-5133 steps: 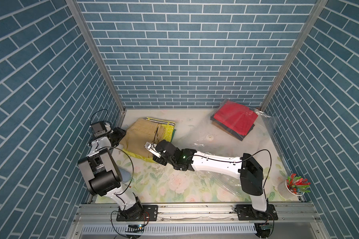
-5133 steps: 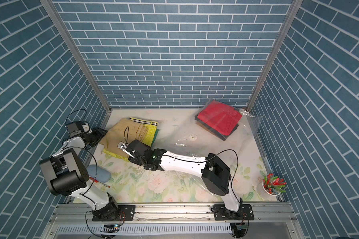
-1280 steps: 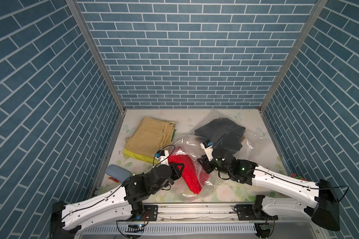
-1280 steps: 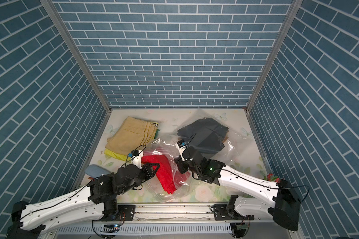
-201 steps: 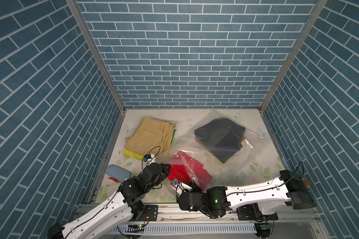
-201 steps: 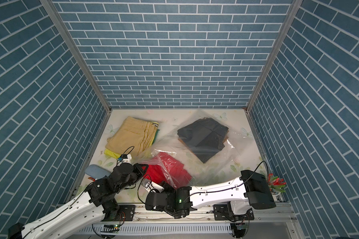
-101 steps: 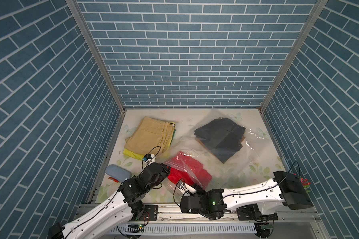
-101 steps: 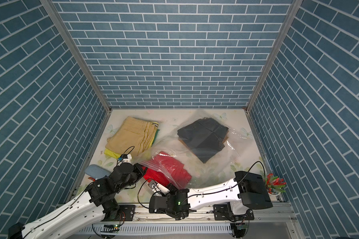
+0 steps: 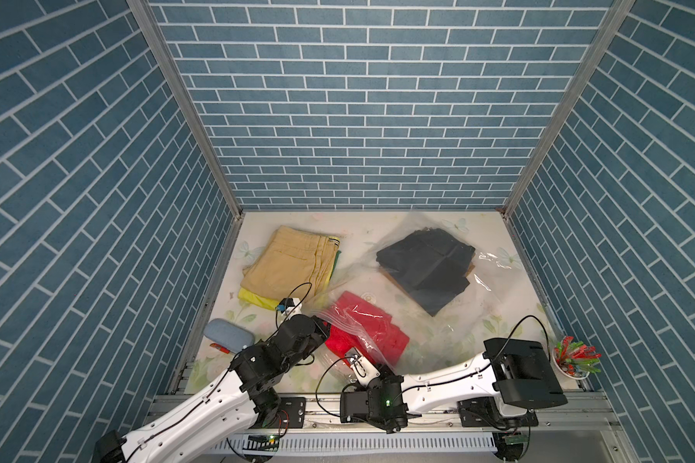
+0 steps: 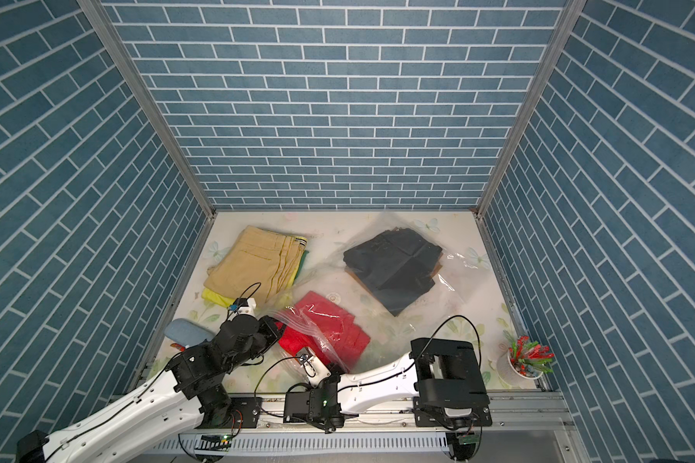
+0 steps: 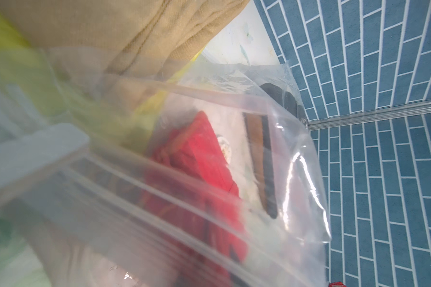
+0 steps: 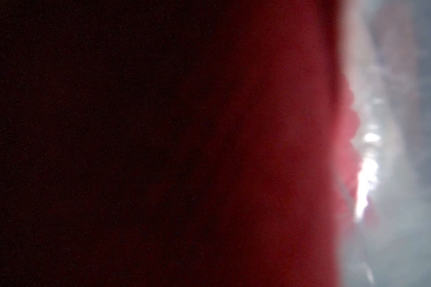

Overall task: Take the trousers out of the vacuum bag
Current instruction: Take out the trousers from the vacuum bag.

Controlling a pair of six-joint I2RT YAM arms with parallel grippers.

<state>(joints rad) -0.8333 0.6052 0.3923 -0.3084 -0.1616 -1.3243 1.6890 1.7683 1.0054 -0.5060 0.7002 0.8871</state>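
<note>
My left gripper (image 9: 325,329) is pinched tight on the mouth edge of the vacuum bag (image 9: 494,288), right against the red trousers (image 9: 372,334) lying half inside that opening. My right gripper (image 9: 352,356) sits at their near edge; I cannot tell its jaws. Black trousers (image 9: 426,266) lie deeper in the bag, the beige pair (image 9: 293,260) outside.

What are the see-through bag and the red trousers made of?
The bag looks like thin clear plastic: it is shiny, crinkled, and the black trousers show through it. The red trousers look like soft woven cloth, dull rather than shiny, with folds and seams; which fibre cannot be told.
</note>
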